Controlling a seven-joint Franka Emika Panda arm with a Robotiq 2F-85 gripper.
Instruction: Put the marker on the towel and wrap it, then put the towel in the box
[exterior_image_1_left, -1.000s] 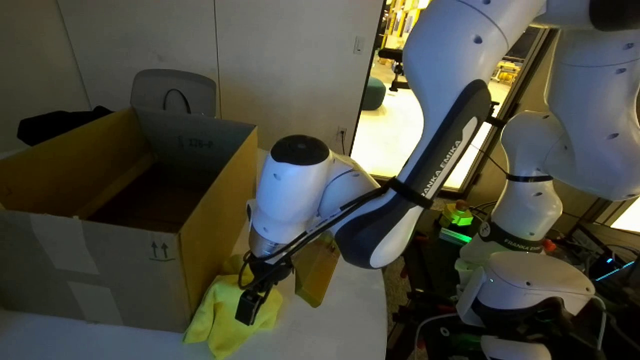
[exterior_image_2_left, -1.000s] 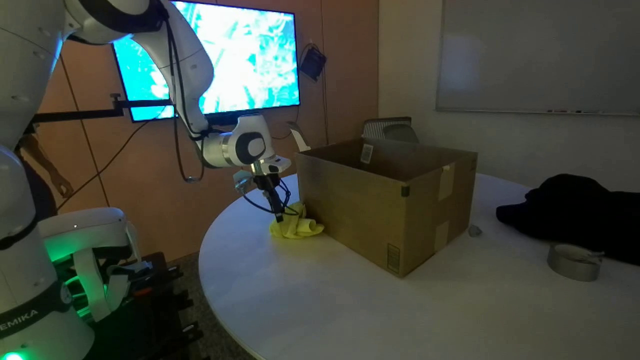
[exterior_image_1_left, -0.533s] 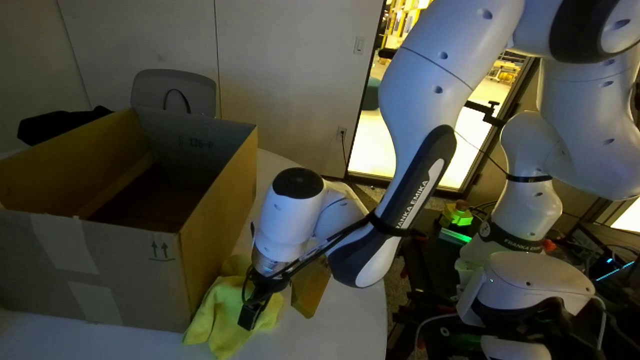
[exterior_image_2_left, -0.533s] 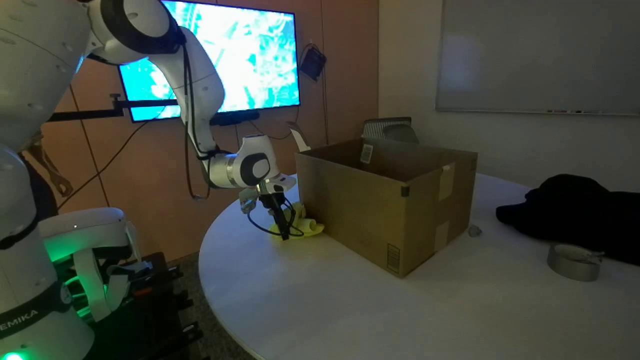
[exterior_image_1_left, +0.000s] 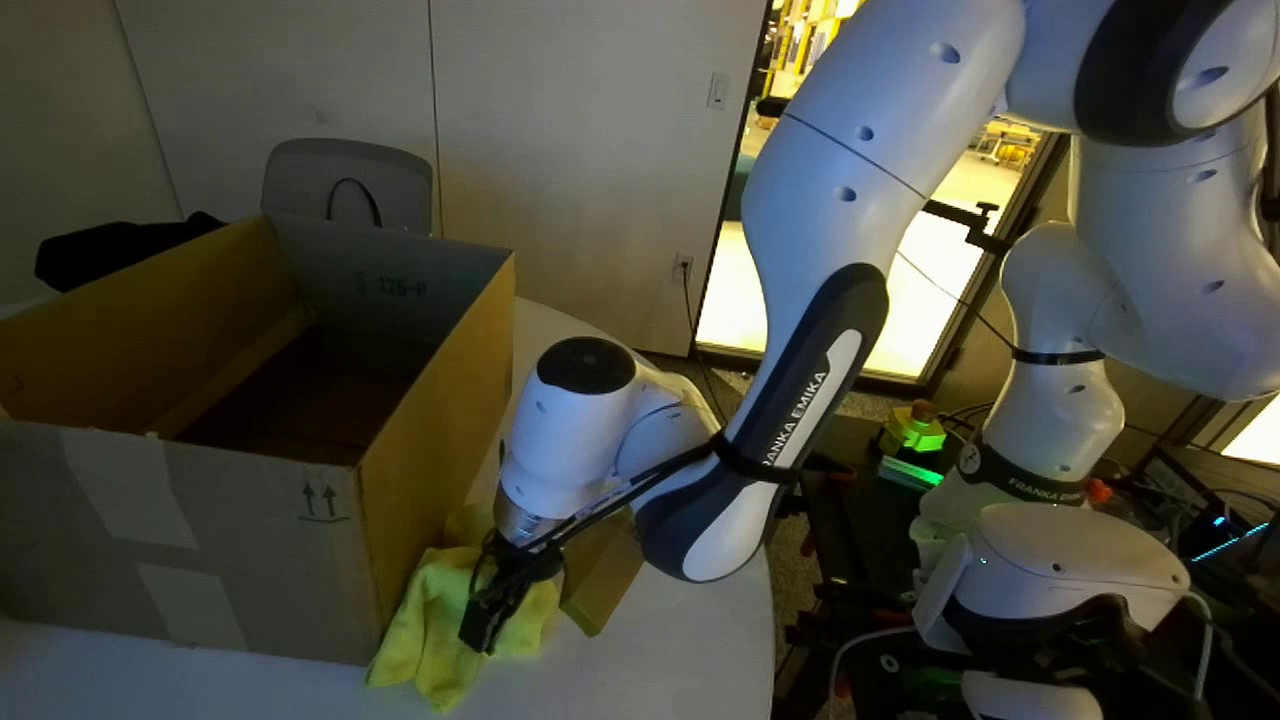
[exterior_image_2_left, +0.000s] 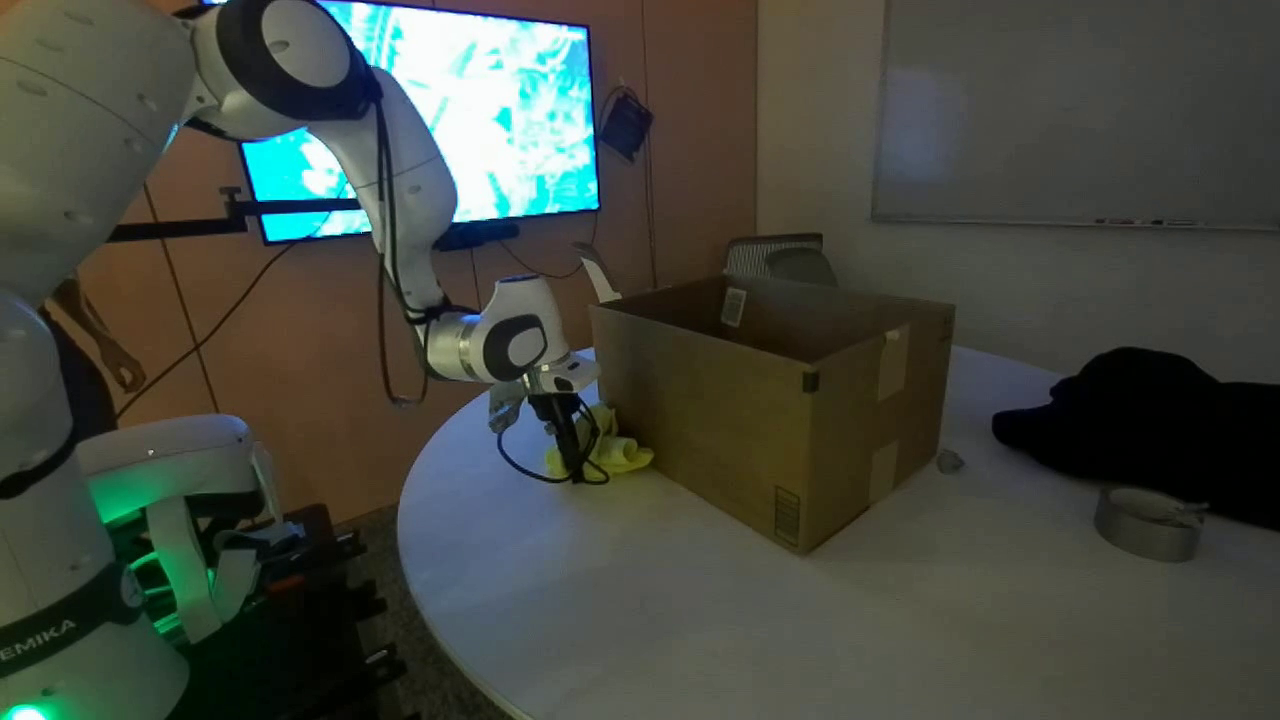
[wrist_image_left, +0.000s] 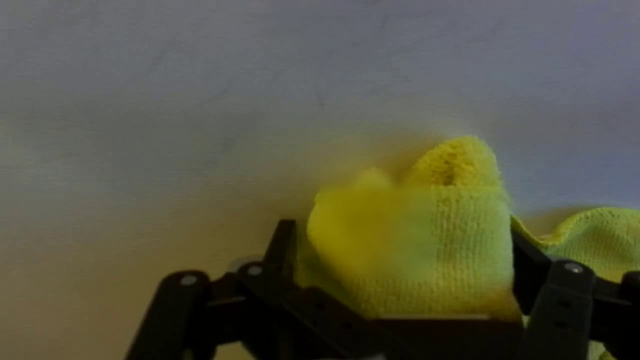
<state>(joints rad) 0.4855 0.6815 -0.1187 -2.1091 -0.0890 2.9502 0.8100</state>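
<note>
The yellow towel (exterior_image_1_left: 430, 610) lies crumpled on the white table, against the cardboard box's side wall. It also shows in an exterior view (exterior_image_2_left: 622, 457), partly behind my gripper. My gripper (exterior_image_1_left: 478, 635) points down at the towel, with its tips low near the table (exterior_image_2_left: 577, 476). In the wrist view my gripper (wrist_image_left: 402, 232) has its fingers wide apart, with a bunched, folded part of the towel (wrist_image_left: 467, 235) filling the space between them. The towel lies along the right finger. The open-topped cardboard box (exterior_image_1_left: 280, 560) also shows in an exterior view (exterior_image_2_left: 710, 430). The marker is out of view or hidden.
The box's tall side wall stands close beside my gripper. The round table's edge (exterior_image_2_left: 430, 600) is on the robot's side. A roll of grey tape (exterior_image_2_left: 1147, 527), a black cloth (exterior_image_2_left: 1150, 430) and a small grey lump (exterior_image_2_left: 949, 461) lie beyond the box.
My gripper has come down onto the towel and then shifted slightly toward the box. The towel has moved a little toward the box. The box has not moved.
</note>
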